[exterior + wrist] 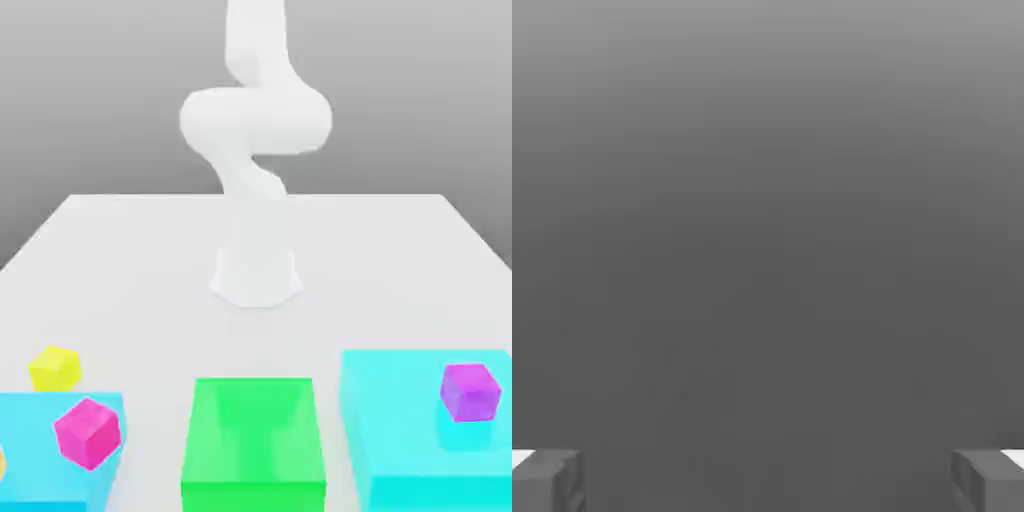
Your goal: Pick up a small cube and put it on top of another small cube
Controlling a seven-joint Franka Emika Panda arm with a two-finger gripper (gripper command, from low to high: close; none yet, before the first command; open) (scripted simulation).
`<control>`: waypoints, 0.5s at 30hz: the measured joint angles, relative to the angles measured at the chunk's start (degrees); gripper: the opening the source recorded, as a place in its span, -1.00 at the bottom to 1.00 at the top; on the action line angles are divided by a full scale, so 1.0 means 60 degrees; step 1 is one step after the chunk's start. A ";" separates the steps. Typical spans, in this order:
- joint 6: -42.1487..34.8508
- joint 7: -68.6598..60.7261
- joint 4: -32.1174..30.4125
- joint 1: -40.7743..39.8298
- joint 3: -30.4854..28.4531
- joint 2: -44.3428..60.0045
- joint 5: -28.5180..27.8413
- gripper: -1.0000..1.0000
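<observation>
The small yellow cube (54,367) rests on the white table near the front at the exterior view's left. Close in front of it, the magenta-pink cube (88,432) sits on a low cyan block (30,440). The white arm (255,120) rises from its base at the table's middle and bends upward out of the picture. In the hand view my gripper (768,480) is open, its two grey fingertips (547,480) standing far apart with nothing between them, facing plain grey background.
A big green block (254,440) stands at the front centre. A wide cyan block (430,440) at the exterior view's right carries a purple cube (470,391). The arm's base (256,275) sits mid-table.
</observation>
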 joint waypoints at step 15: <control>0.2153 -0.1066 -0.1744 -0.2245 -0.1755 0.4139 -0.1865 0.00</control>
